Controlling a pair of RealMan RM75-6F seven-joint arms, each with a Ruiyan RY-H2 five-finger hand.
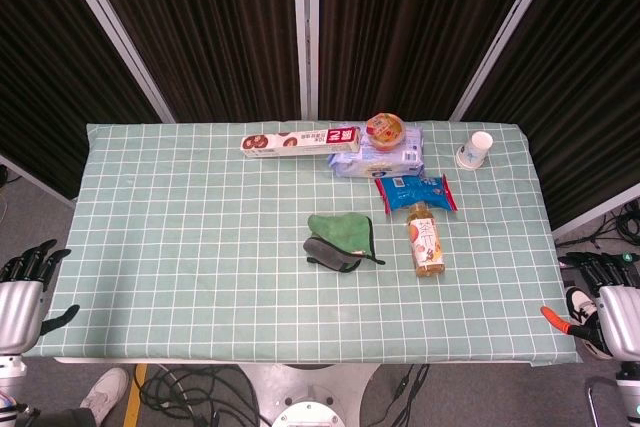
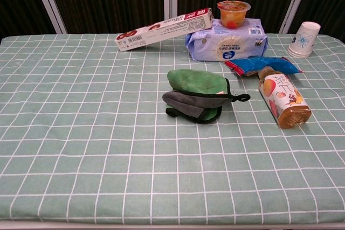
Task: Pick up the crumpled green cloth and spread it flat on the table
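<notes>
The crumpled green cloth [image 1: 342, 240] [image 2: 196, 93] lies bunched near the middle of the table, green on top with a grey underside and black edging. My left hand [image 1: 22, 299] hangs off the table's left front corner, fingers apart and holding nothing. Off the right front corner is my right hand [image 1: 603, 309], also with spread fingers and nothing in it. Both hands are far from the cloth. The chest view shows neither hand.
A lying juice bottle [image 1: 426, 243] [image 2: 283, 100] and a blue snack packet [image 1: 415, 192] are just right of the cloth. Behind stand a wipes pack [image 1: 378, 158], a jelly cup [image 1: 385, 130], a long box [image 1: 300, 140] and a paper cup [image 1: 475, 150]. The checked tablecloth [image 1: 180, 247] covers the table.
</notes>
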